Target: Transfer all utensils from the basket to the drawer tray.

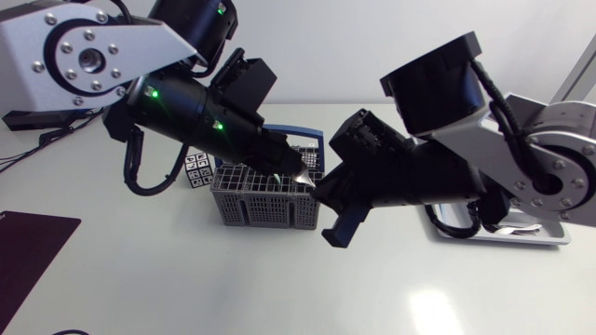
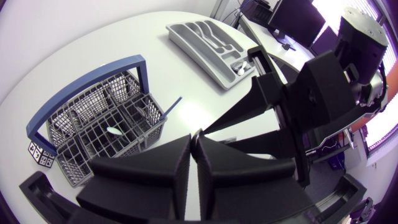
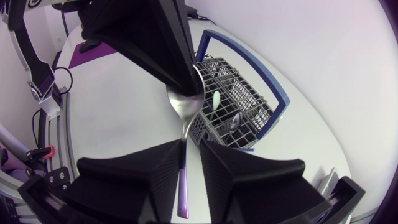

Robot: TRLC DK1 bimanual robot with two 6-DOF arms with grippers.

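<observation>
White worktop [image 1: 186, 279] carries, at its far left, a dark mat [image 1: 28, 251], and nearer the middle a small patterned cube [image 1: 197, 169] just beside the basket [image 1: 265, 209]. From the left side the left arm slants down over the basket, and the left gripper [image 1: 296, 172] hangs above the basket's right end; in the left wrist view its jaws stand pressed almost together. Between them is the bowl of a spoon [image 3: 185, 106], pinched from two sides and held in the air clear of the basket. The basket is a grey wire one with a blue handle; a pale utensil [image 2: 114, 130] stands in one compartment and a thin blue handle [image 2: 171, 107] sticks up from another. The spoon's long handle runs away from the left gripper and passes between the jaws of the right gripper [image 3: 189, 144], which meets it tip to tip from the right. Those jaws stand a little apart, with a gap showing on at least one side of the handle, so they do not clamp it. Farther right, partly under the right arm, the grey tray [image 2: 186, 38] lies on the worktop, well apart from the basket.
</observation>
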